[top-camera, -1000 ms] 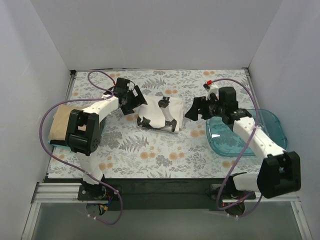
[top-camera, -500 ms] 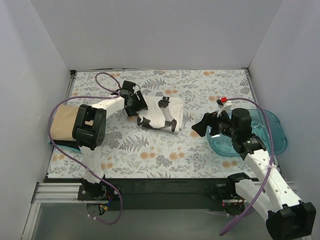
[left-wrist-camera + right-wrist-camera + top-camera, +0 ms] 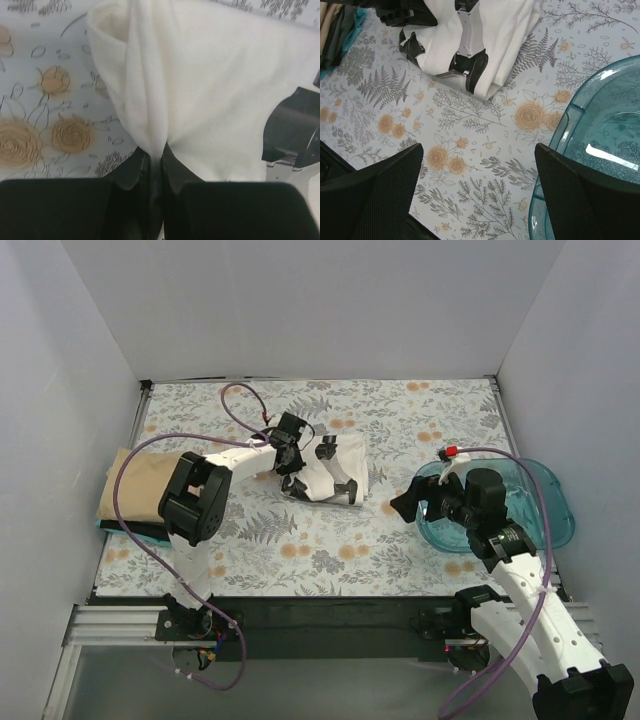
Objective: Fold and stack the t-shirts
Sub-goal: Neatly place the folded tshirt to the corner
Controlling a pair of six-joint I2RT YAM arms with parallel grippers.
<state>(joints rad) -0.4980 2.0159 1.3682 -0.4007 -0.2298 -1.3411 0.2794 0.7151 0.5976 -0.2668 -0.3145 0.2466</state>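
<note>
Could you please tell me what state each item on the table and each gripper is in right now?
white t-shirt: loosely folded and bunched in the middle of the table, one edge pinched.
tan t-shirt: folded flat at the left edge, on darker cloth.
blue tub: upright, no contents visible.
left gripper: shut on white t-shirt.
right gripper: open, holding nothing, beside the blue tub.

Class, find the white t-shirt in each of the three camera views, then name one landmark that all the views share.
Top external: the white t-shirt lies near the middle of the table.
Left wrist: it fills the upper centre and right, with a fold pinched by the left gripper.
Right wrist: it sits at the top edge, around the centre.
Shared landmark: the floral table cover beneath it.
</note>
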